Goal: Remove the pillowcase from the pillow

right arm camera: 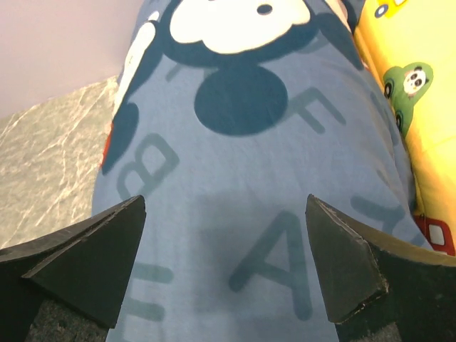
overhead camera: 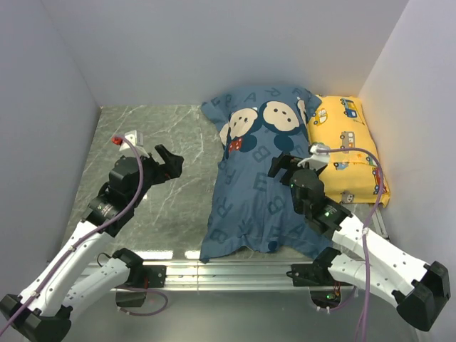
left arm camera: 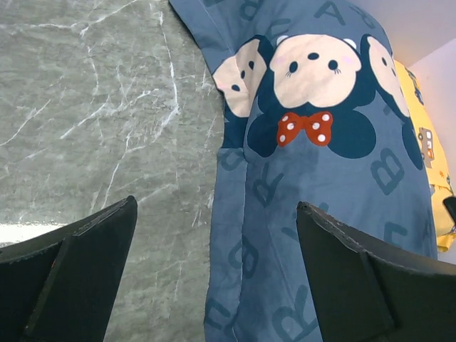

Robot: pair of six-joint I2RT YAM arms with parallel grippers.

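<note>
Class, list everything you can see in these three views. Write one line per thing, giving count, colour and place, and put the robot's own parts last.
pillowcase: one, dark blue with cream bear faces and letters, lying lengthwise mid-table and plump; the pillow inside does not show.
yellow pillow: one, yellow with a vehicle print, beside the pillowcase's right side, by the right wall.
table: one, grey marbled, under both.
walls: three, pale, round the table.
rail: one, silvery metal, along the near edge at the arm bases.
left tool: one, black, open, over the bare table left of the pillowcase.
right tool: one, black, open, over the pillowcase's middle.
</note>
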